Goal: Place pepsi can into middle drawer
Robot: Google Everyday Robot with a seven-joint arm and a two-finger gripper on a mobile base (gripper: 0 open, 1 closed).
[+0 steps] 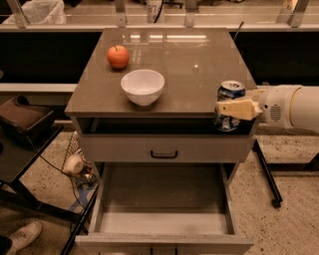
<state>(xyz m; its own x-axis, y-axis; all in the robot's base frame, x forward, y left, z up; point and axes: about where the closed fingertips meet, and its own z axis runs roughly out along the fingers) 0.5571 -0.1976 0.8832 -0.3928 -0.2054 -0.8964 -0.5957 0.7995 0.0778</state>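
At three o'clock, by the front corner of the countertop [169,64], the gripper [227,109] pinches the pepsi can [231,90]; the open middle drawer [164,199] lies toward seven o'clock, so a straight descent risks striking its right wall.

tool [225,108] across pepsi can [230,91], hiding its middle

The only readable marking is sitting at the back, beyond the worktop [199,74]: a pale tag [154,7] is carrying digits that are looking like "87", with the rest running out of view at the top edge. The pepsi can [230,92] is showing blue and white patches, but no lettering on it is coming through. The gripper [227,109] is clasping that can at the worktop's right front corner and is bearing no legible mark itself.
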